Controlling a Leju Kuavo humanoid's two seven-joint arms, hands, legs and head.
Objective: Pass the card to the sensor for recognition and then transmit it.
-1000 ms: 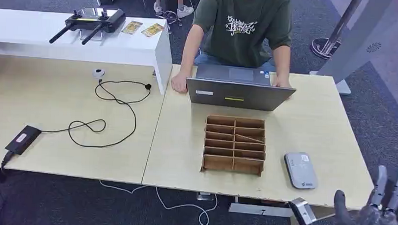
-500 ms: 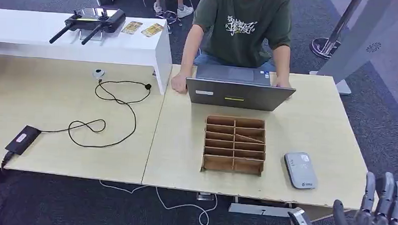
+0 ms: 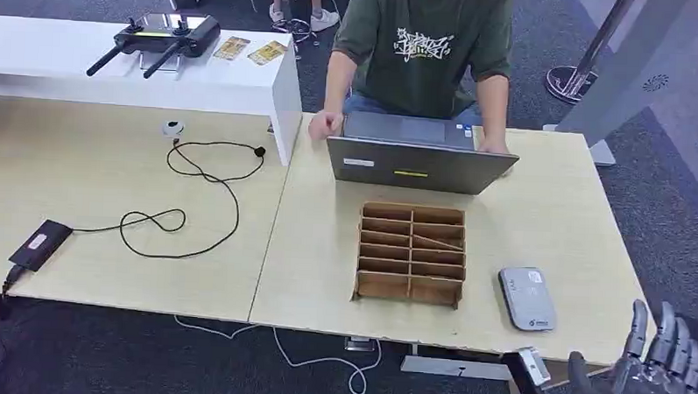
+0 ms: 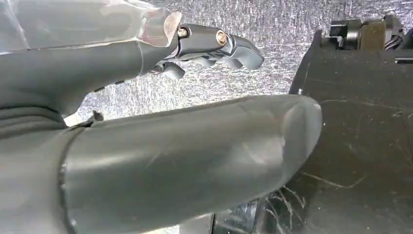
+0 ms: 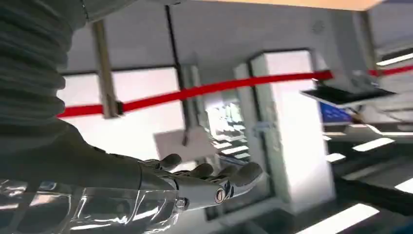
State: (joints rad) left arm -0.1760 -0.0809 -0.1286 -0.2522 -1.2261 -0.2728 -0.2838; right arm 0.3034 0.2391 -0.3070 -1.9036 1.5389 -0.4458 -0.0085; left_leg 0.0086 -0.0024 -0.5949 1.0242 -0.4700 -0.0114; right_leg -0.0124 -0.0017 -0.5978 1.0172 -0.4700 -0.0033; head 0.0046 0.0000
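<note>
On the tabletop (image 3: 555,222), the wooden divider box (image 3: 411,253) shows one thin card (image 3: 437,241) leaning in a right-hand slot — light, stiff and slick, I judge, best pinched by its upper edge. Beside it lies the grey sensor (image 3: 527,298), its label unreadable. Low beyond the table's edge, the right hand (image 3: 650,378) has fingers spread, holding nothing; the left hand (image 4: 214,44) hangs empty, fingers extended.

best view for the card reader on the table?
Head view: the grey card reader lies flat on the table, right of the wooden divider box, whole and unobstructed. The left wrist view looks past the left hand at floor; the right wrist view looks past the right hand at the room.
</note>
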